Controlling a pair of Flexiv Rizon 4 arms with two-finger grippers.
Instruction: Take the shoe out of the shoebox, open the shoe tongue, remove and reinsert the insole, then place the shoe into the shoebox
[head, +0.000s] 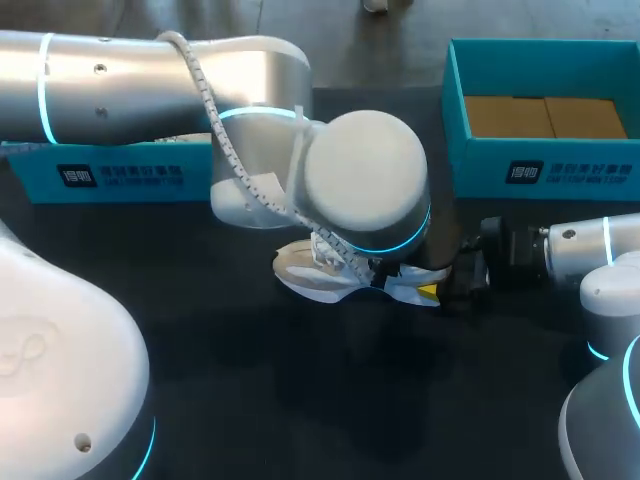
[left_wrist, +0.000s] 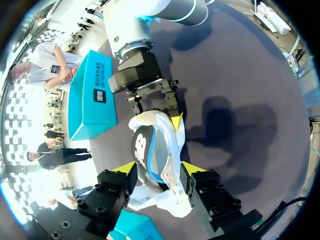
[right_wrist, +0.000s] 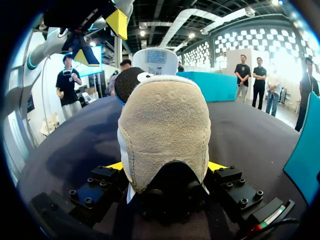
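Observation:
A white and beige shoe (head: 310, 275) lies on the dark table, mostly hidden in the head view under my left arm's wrist. My right gripper (right_wrist: 166, 167) is shut on its beige suede end (right_wrist: 162, 130), a yellow tip against each side. From above, my left gripper (left_wrist: 156, 167) is open, with its fingers held above the shoe (left_wrist: 172, 150). Between them shows the dark insole (left_wrist: 147, 150) with a white logo. The tongue (right_wrist: 155, 60) stands upright. In the head view my right gripper (head: 440, 285) comes in from the right.
A teal shoebox (head: 540, 150) with brown card inside stands at the back right, close behind my right arm. A second teal box part (head: 120, 175) lies at the back left, under my left arm. Bare dark table lies in front of the shoe.

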